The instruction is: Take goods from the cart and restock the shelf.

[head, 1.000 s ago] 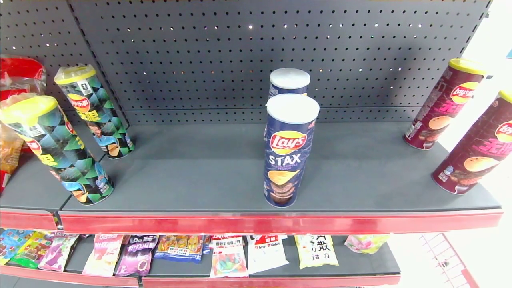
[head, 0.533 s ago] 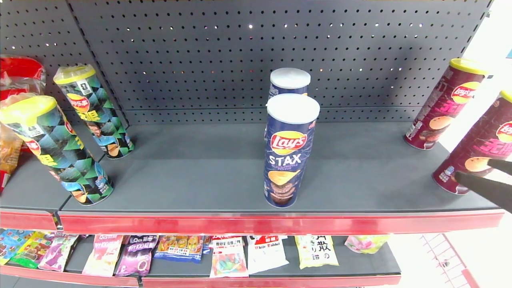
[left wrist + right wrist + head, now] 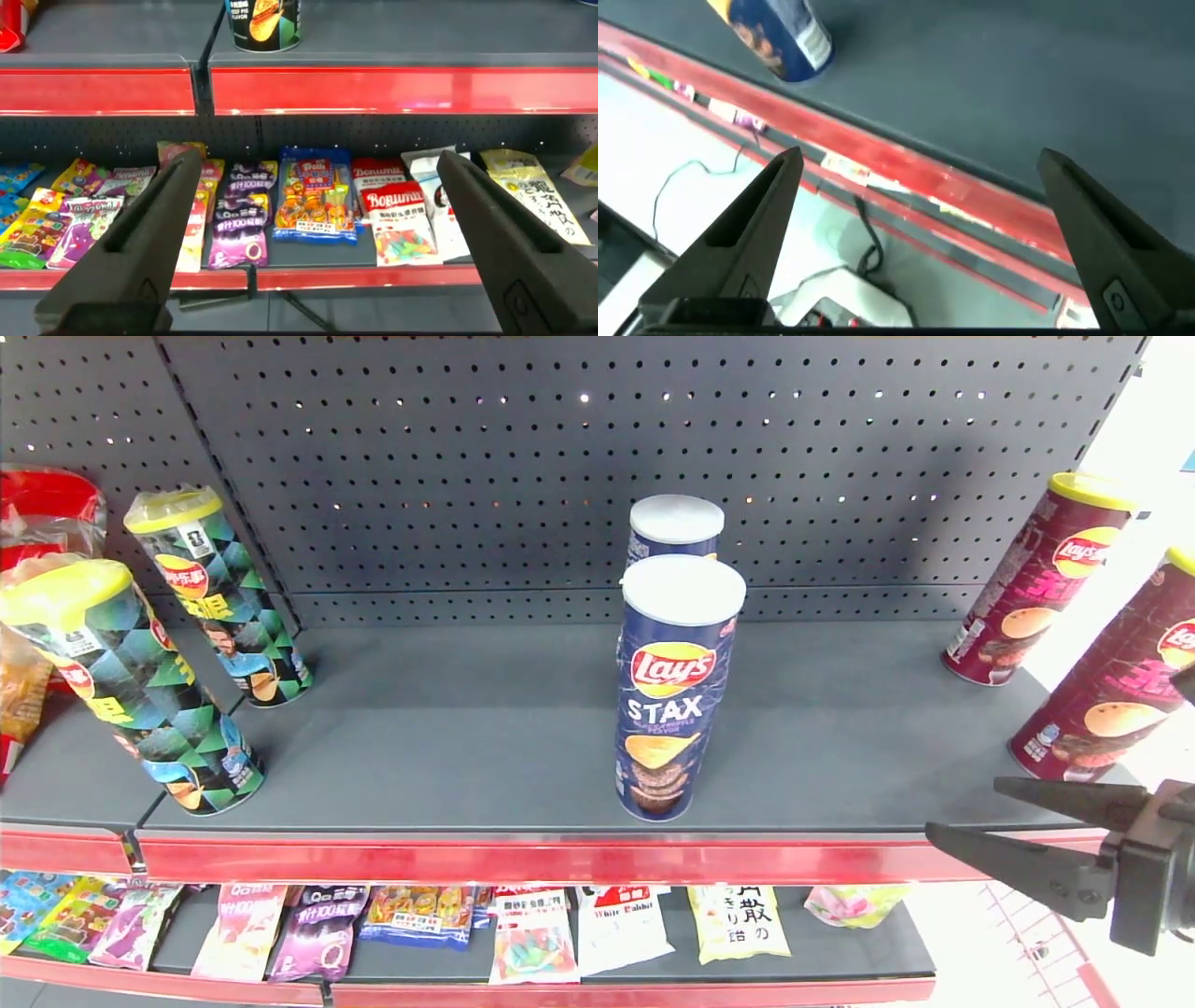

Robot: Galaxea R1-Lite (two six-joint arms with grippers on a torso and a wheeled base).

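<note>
1. Left gripper is spread wide with nothing in it. It hangs low, facing the snack packets on the lower shelf.
2. Far left of the shelf there are two green cans, standing one behind the other.
3. In the middle are two blue cans. The front one is close to the red lip and the other is right behind it by the back wall. There's bare shelf on both sides of them.
4. At the right end are two maroon cans, also lined up front and back.
5. Right gripper is wide open and empty too. It sits just off the red lip, below and in front of the nearer maroon can, not touching it.
6. My read: with both grippers empty and cans already on the shelf, this looks like the gap between items, not a placing step.
7. Next move, I'd guess, is moving the right gripper up toward the maroon cans. That means lifting it over the red lip — without clipping the neighbours.
</note>
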